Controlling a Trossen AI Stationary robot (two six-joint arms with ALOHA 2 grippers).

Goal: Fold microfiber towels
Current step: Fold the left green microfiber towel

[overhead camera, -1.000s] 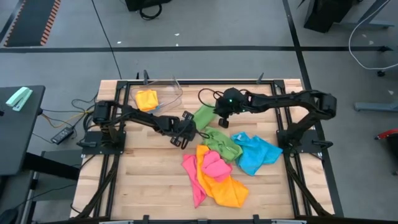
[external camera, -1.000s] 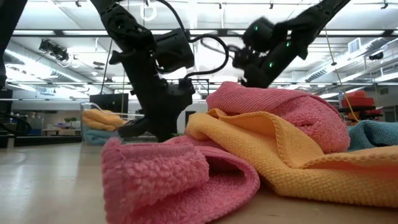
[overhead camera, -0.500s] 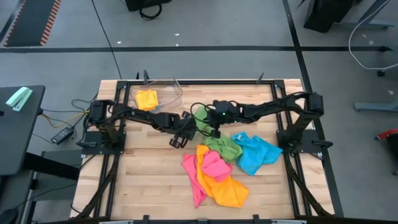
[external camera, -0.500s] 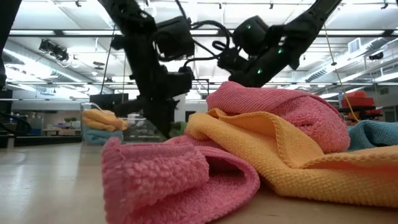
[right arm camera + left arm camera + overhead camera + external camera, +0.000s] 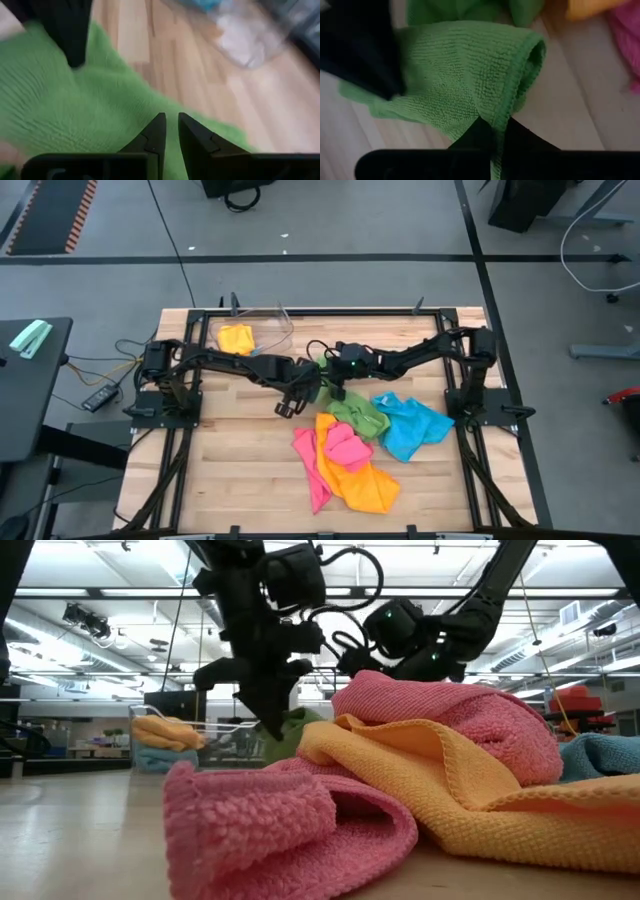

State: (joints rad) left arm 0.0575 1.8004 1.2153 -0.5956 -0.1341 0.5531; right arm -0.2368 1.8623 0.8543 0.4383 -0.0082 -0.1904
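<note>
Your left end effector [image 5: 497, 131] is pinched shut on an edge of the green towel [image 5: 465, 75], near the middle of the desk [image 5: 240, 450]. In its wrist view the cloth runs between the two dark fingers and curls into a rolled fold just beyond them. From the low view that same end effector [image 5: 268, 718] points down with the green towel [image 5: 290, 730] hanging at its tip.

Your right end effector [image 5: 170, 127] sits just beside it, on the right of the same towel [image 5: 65, 125]. Its fingers are almost together over the green cloth, but they have not closed on it yet. From above, both arms meet at the green towel [image 5: 345, 405] in mid-desk.

Nearer to you than that towel lies a heap: a pink towel [image 5: 345, 445] on an orange towel [image 5: 365, 480], with a blue towel [image 5: 410, 425] to the right. Another orange towel [image 5: 237, 338] lies in the clear bin [image 5: 275, 320] at the far left of the desk.
</note>
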